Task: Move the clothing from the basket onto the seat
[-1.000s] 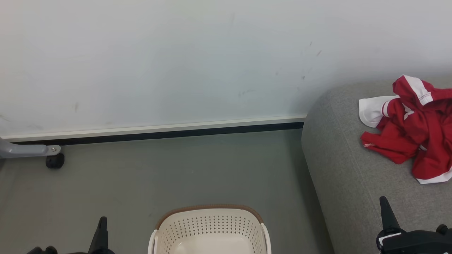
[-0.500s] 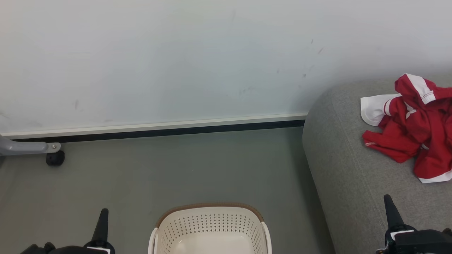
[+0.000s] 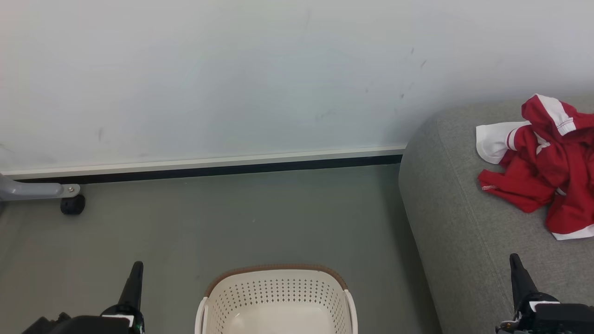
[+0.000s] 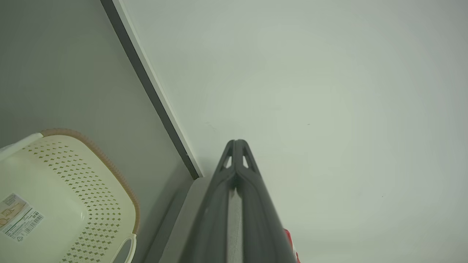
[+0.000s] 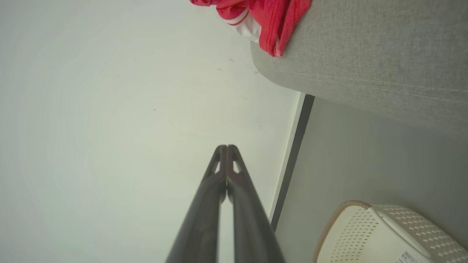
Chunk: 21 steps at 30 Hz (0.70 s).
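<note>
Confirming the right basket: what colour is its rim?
Brown, woven-look rim on the cream basket; clearest in the head view.

Pale matt wall (image 3: 232, 69), with faint scuffs and small dark marks toward its right. At its foot, a white skirting strip (image 3: 209, 162) over a black band. Below the skirting, plain grey floor (image 3: 255, 218). At the skirting's left end, a grey metal leg (image 3: 32, 191) on a black castor (image 3: 73, 204).

Crumpled red clothing (image 3: 550, 185) with white panels and cuffs lies at the right edge of the frame, on a light grey fabric seat (image 3: 455, 241) with a rounded end. At bottom centre, a cream perforated basket (image 3: 278, 292) with a brown rim stands upright on the floor, apart from the seat.
</note>
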{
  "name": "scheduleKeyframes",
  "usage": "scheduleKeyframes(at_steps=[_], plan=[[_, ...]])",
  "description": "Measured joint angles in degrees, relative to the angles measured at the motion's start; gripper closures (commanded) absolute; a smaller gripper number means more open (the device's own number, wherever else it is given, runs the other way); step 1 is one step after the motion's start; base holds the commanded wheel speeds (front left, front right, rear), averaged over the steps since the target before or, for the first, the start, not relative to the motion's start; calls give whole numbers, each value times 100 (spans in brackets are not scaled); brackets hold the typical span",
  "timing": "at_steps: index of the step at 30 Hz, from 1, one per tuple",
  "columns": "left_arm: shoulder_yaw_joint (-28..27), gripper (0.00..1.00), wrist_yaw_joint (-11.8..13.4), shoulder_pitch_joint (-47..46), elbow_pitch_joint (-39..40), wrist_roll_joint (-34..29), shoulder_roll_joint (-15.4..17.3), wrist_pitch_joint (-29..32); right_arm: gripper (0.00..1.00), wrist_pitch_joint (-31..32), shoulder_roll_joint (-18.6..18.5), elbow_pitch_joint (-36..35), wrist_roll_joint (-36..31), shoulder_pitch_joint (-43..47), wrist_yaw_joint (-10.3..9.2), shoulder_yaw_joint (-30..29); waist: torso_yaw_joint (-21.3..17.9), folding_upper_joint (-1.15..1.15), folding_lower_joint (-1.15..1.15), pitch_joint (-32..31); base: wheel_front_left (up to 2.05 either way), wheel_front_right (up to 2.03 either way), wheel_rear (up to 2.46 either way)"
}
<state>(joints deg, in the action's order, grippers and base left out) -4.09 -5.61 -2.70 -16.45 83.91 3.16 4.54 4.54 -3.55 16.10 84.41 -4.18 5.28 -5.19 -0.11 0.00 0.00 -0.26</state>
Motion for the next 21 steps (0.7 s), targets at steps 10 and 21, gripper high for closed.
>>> scheduleKeyframes(at_steps=[10, 21], plan=[[-110, 100, -147, -186, -46, 746, -66, 197, 100, 196, 96, 101, 701, -97, 137, -242, 11, 0, 0, 36, 0, 0, 0], [-115, 100, -147, -187, -48, 780, -68, 197, 100, 196, 101, 102, 701, -109, 154, -244, 11, 0, 0, 36, 0, 0, 0]])
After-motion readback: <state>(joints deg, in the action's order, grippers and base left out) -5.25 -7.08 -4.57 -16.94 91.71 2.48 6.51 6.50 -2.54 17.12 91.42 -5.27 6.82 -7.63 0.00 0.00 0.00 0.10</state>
